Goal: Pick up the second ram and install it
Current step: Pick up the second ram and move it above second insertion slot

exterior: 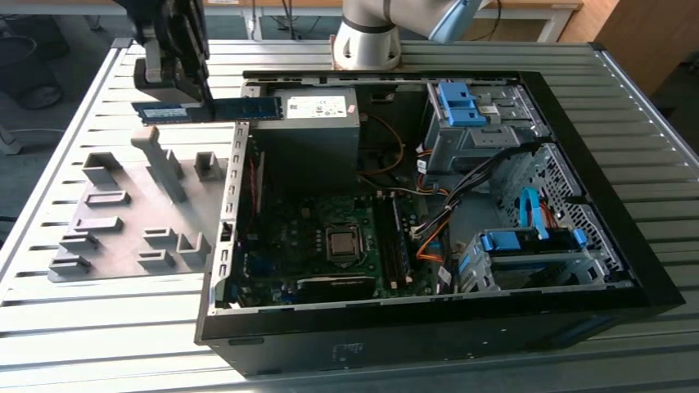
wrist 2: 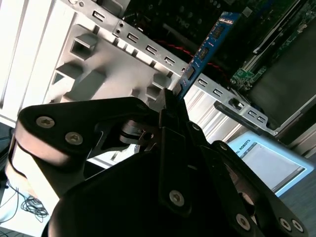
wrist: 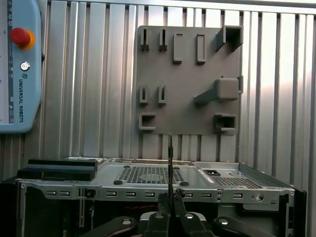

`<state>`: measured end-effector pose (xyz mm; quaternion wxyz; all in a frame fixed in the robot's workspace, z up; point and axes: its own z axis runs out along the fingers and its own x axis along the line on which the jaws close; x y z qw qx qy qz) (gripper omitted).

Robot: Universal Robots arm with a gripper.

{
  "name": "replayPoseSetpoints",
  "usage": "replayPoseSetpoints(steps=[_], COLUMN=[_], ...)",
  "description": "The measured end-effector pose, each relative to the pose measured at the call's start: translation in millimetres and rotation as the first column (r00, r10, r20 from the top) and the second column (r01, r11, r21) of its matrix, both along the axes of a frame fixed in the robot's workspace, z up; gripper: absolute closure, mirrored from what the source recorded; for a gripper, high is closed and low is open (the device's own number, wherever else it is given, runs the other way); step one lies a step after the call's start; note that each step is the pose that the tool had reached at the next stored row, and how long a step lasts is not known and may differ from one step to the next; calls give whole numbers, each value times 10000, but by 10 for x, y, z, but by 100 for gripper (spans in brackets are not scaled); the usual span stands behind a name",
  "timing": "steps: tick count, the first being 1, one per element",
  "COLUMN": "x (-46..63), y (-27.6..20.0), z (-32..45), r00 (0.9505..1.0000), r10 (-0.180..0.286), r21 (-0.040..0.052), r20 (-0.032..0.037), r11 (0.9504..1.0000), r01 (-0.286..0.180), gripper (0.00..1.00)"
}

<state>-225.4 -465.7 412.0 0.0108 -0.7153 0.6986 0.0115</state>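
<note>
On the slatted metal desk, the gripper clenches the second ram over the edge of the open computer case.

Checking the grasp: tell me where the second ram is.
At the exterior view's upper left, the gripper holds the second ram above the holder plate, at the case's edge.
</note>
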Motion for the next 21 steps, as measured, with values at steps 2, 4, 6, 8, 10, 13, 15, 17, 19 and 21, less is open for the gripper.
replayPoseSetpoints(steps=[2,4,6,8,10,13,15,17,19,21], x=[25,48,71,100,132,184,218,249,279,307], y=[0,0,0,0,0,0,0,0,0,0], z=[0,0,0,0,0,0,0,0,0,0], r00=[10000,10000,10000,10000,10000,10000,10000,10000,10000,10000], r10=[0,-1,-1,-1,-1,0,0,0,-1,-1], r21=[1,0,0,0,0,0,0,0,0,0], r20=[0,0,0,0,0,0,0,0,0,0], r11=[10000,10000,10000,10000,10000,10000,10000,10000,10000,10000], r01=[0,1,1,1,1,0,0,0,1,1], gripper=[86,86,86,86,86,86,86,86,86,86])
